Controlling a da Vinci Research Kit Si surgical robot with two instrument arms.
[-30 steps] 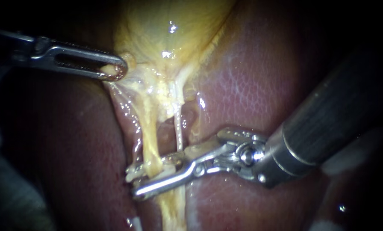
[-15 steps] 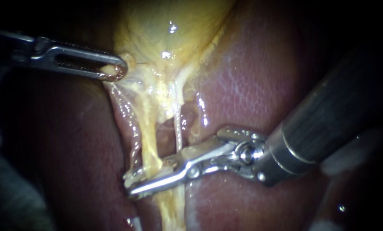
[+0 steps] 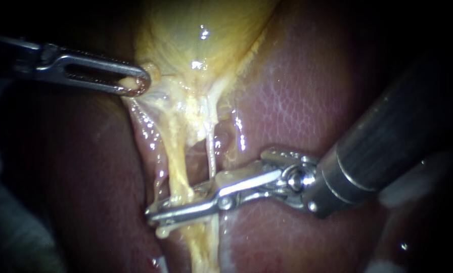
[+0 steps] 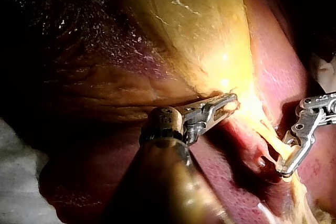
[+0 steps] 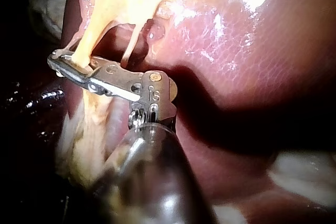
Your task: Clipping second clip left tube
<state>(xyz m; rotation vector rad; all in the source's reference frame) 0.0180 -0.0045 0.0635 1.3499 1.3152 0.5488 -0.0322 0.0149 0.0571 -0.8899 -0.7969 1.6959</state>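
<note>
1. Your right instrument [image 3: 158, 215] has its jaws pressed nearly together across the left tube [image 3: 178, 167], gripping it low down.
2. The left tube runs from there up to the gallbladder [image 3: 201, 30].
3. Your left instrument [image 3: 138, 83] pinches the gallbladder's edge, jaws tight on it.
4. The liver [image 3: 297, 101] lies beneath.

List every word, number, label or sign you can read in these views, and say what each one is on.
One marking here can be quoted.
Right instrument: a small engraved mark on the joint behind its jaws, reading "is".
Left instrument: no marking shows.
Liver, gallbladder, left tube: no text, label or sign.
</note>
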